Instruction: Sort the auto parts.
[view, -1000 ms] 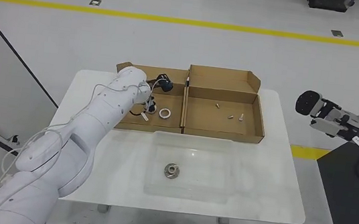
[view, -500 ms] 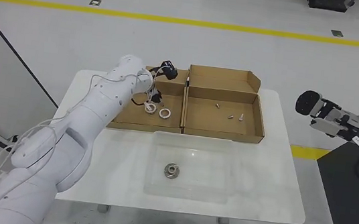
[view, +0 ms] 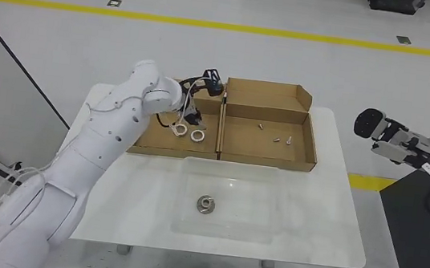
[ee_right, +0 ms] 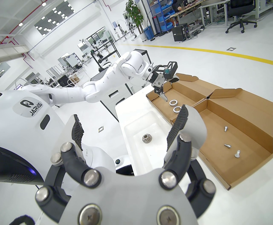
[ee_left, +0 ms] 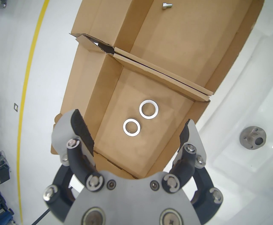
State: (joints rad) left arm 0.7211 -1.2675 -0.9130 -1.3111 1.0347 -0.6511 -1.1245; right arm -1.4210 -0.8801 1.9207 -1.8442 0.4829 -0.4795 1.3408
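Already two washers (view: 190,133) are lying in the left carton (view: 171,152), upper centre, bolts (view: 277,134) in the right carton (view: 268,95); one flange (view: 205,204) is waiting in the tray (view: 252,193) below. Left gripper (ee_left: 131,117) and right gripper (ee_right: 130,111) are gaping, empty.

You see the right gripper (ee_right: 130,111) up close, its fingers (ee_right: 180,121) spread wide apart. Past it, a white tray (ee_right: 136,127) sits on the counter (ee_right: 122,108) with one round metal hub (ee_right: 146,138) inside. Two silver rings (ee_right: 170,102) lie side by side in one cardboard box (ee_right: 187,93). The left gripper (ee_right: 164,98) hangs just above them. Three bolts (ee_right: 237,153) lie in the second cardboard box (ee_right: 213,119).
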